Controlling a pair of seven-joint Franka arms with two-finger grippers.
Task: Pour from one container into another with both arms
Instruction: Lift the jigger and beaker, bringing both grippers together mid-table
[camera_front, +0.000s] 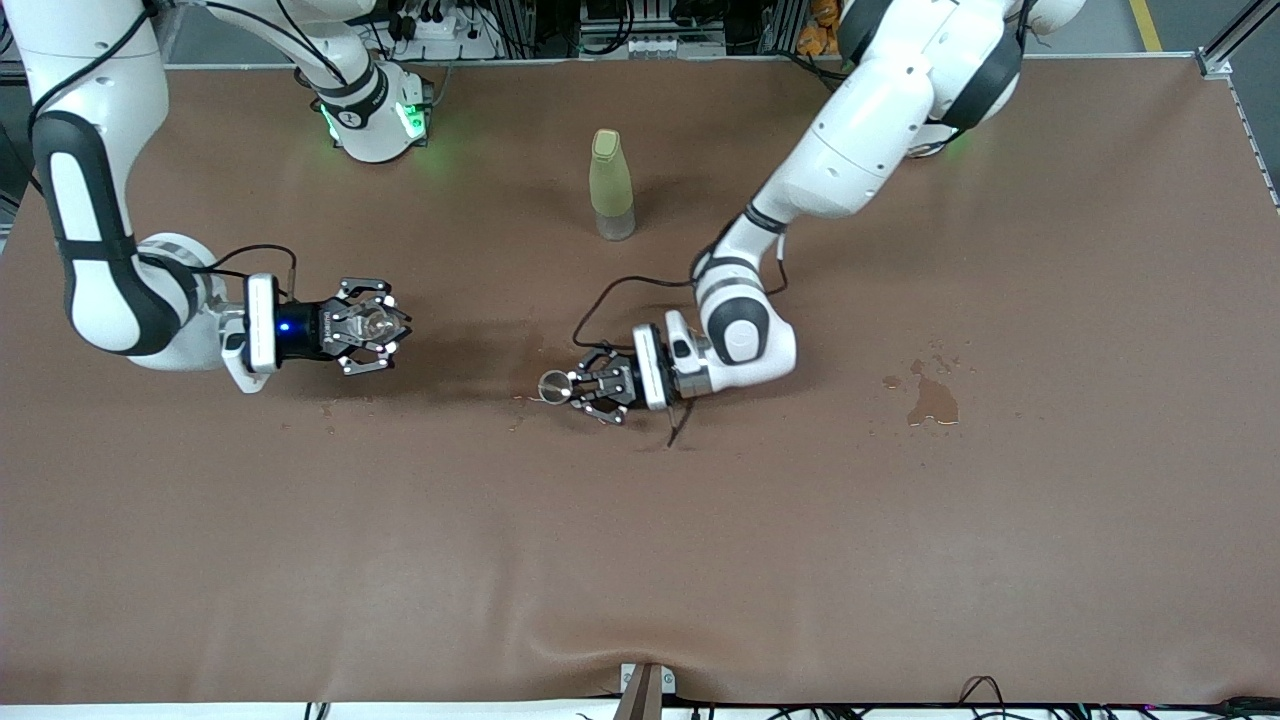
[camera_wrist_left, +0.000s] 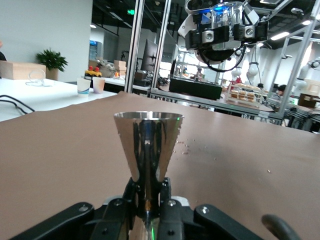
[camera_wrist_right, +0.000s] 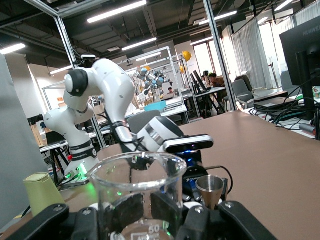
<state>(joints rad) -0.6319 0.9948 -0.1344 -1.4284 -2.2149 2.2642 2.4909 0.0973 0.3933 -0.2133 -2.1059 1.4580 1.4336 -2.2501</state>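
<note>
Nearest, left gripper (camera_front: 590, 388) clamps a steel jigger (camera_front: 553, 385); right gripper (camera_front: 375, 327) clasps a glass beaker (camera_front: 373, 323) well apart, pouring not yet begun.

Both arms reach level (jaws clamped shut).

Brown table (camera_front: 900, 560) — bottle (camera_front: 611, 185) upright, spill (camera_front: 932, 400).

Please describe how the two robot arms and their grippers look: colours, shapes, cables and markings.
Both arms have rounded white shells with dark grey bands at the joints. Each wrist carries a flat white camera block with a black cable looped to it. The left gripper and right gripper are black linkage frames dotted with small white markers. A blue light glows beside the right gripper; green light shows at each base.
</note>
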